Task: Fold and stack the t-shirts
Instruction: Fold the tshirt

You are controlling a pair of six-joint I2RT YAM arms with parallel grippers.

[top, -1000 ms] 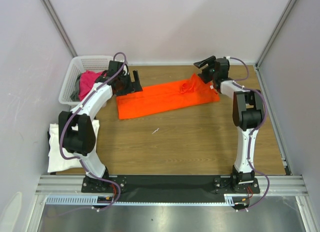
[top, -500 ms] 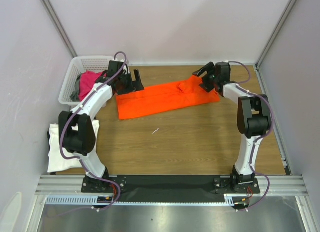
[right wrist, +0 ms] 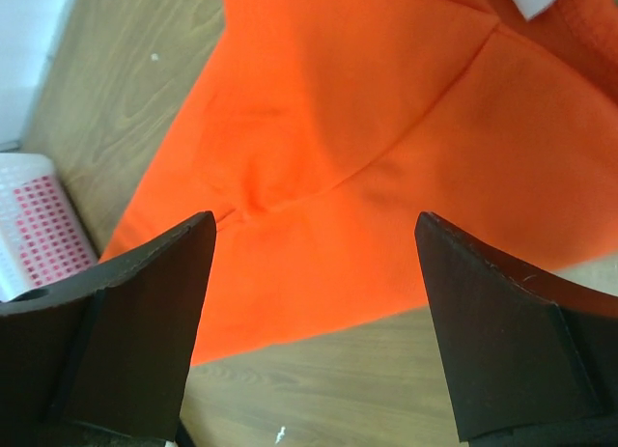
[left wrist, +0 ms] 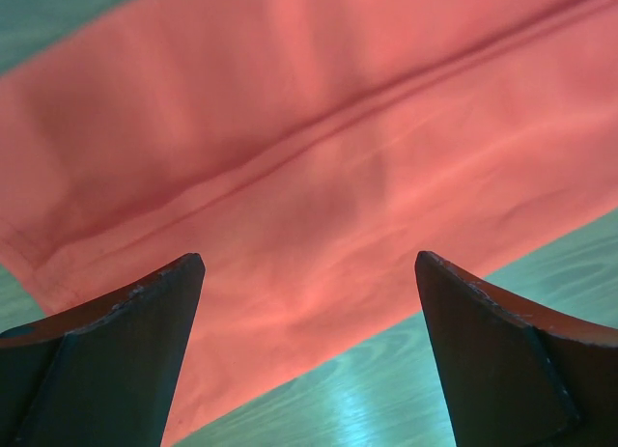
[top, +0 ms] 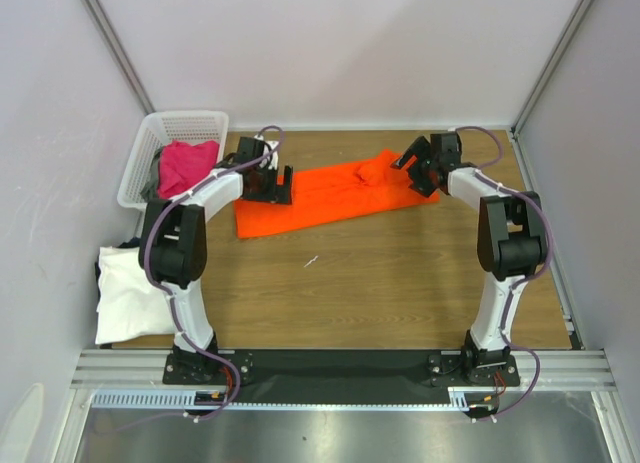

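The left gripper (left wrist: 309, 268) and right gripper (right wrist: 314, 225) gaped wide, empty, over opposite ends of the bright orange cloth t-shirt (top: 330, 195) near the white plastic lattice basket (top: 186, 115); seemingly soft, light, best pinched at corners.

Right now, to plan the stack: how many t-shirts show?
3 clearly: a bright orange cloth t-shirt spread on the wooden table, a magenta-pink cloth one in the white plastic lattice basket, a white cloth one at its left edge. Others may hide beneath.

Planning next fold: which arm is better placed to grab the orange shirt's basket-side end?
Left. The left gripper hovers open over that end of the shirt; the right gripper is at the other.
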